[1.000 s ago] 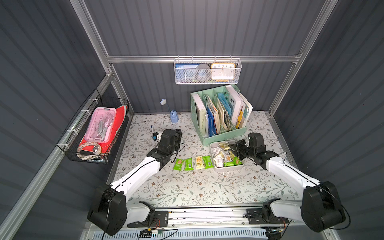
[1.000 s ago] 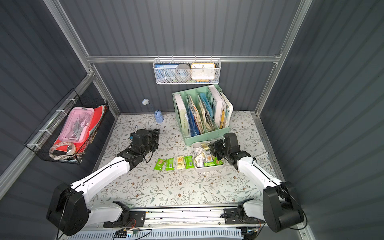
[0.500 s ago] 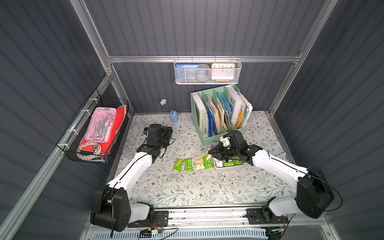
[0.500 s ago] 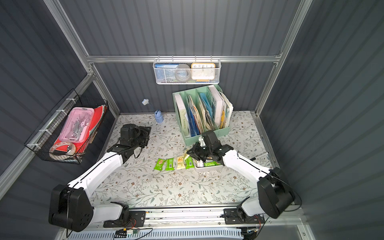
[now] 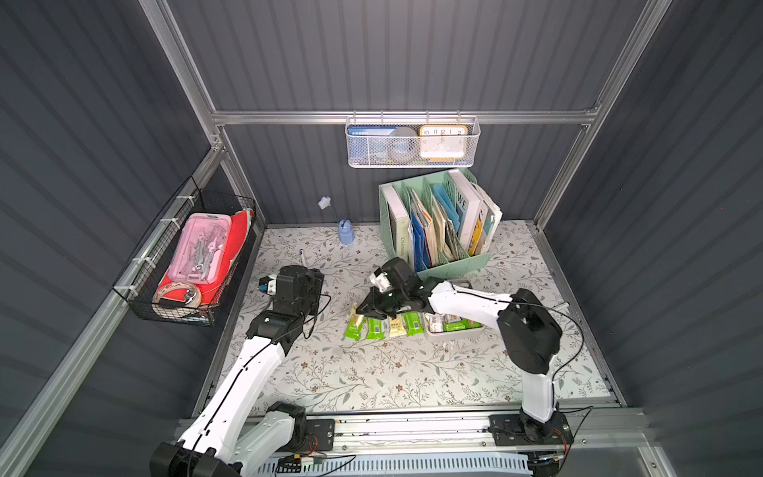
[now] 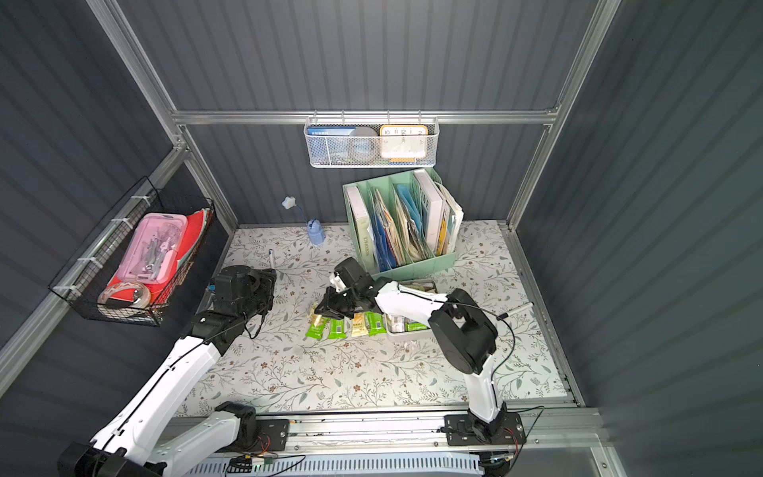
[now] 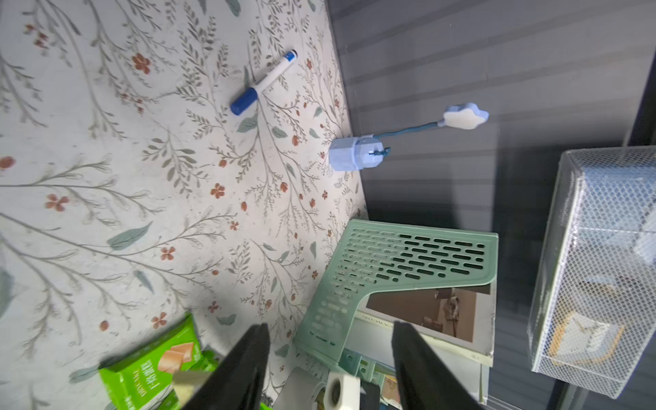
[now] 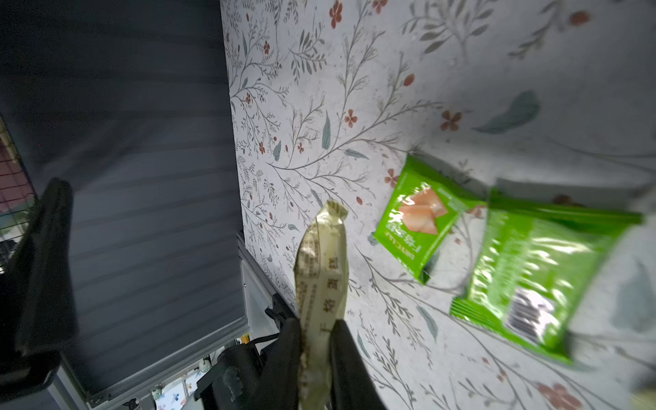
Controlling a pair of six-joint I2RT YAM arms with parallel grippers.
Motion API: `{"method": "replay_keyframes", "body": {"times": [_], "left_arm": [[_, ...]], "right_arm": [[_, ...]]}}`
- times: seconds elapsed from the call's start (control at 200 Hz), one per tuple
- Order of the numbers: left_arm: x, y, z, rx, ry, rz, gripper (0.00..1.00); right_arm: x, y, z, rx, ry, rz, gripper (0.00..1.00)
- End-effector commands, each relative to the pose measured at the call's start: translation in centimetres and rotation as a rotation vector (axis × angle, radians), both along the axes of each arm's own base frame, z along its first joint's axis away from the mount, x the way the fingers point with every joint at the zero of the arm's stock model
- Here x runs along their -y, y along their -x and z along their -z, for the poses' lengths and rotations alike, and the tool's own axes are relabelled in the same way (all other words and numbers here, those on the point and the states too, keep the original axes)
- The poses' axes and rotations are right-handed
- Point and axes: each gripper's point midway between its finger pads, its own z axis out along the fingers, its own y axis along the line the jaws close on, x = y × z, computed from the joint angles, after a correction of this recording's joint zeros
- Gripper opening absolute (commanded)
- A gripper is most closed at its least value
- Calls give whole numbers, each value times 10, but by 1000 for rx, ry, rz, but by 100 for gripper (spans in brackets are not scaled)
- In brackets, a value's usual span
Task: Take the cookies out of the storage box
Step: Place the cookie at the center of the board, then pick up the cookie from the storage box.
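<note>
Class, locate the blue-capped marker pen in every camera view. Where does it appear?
Both top views: marker pen lies on the floral table cover, left of the small blue lamp.
Left wrist view: pen lies near that lamp.
Right wrist view: not in it.
Shared landmark: floral table cover.

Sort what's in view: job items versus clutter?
Job: cookies on table; pale cookie in right gripper; box, more cookies inside.
Clutter: organiser, mesh basket, wire basket, marker.
</note>
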Motion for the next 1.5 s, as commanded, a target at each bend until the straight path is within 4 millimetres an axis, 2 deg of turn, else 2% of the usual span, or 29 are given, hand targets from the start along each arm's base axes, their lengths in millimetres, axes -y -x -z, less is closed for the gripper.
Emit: {"method": "replay_keyframes", "body": {"times": [0.0,0.25,0.345,0.445,0.52,0.665,0.775,0.955,1.091,1.166,1.281,1.386,1.496], "left_arm": [[-14,15,5,-69,-38,-56,61],[-15,24,9,-76,-13,-71,61],[-15,26,12,-82,-5,-72,61],[-15,26,12,-80,1,-78,61],[-15,26,11,-75,4,-77,61],[-12,22,7,-53,6,-59,61],[-8,16,2,-21,7,-40,61],[-5,5,-1,-20,-14,-20,63],[0,-9,-3,-14,-94,50,63],[8,-18,-5,-1,-103,96,62],[24,-32,-11,55,-114,186,61],[47,-44,-12,100,-132,299,60],[73,-49,-8,87,-166,359,62]], "right_arm": [[-26,-3,7,19,-17,-36,11],[-56,-13,44,38,34,-77,10],[-58,-18,59,39,64,-85,10],[-60,-20,65,49,85,-103,11],[-56,-20,68,70,126,-126,17],[-43,-23,57,146,194,-142,34],[-38,-26,35,199,207,-131,43],[-21,-31,-8,278,214,-83,47],[8,-36,-44,314,207,-2,46],[36,-34,-55,308,208,58,46],[96,-36,-59,338,305,173,46],[159,-25,-50,315,439,236,45],[214,-18,-38,301,563,295,43]]}}
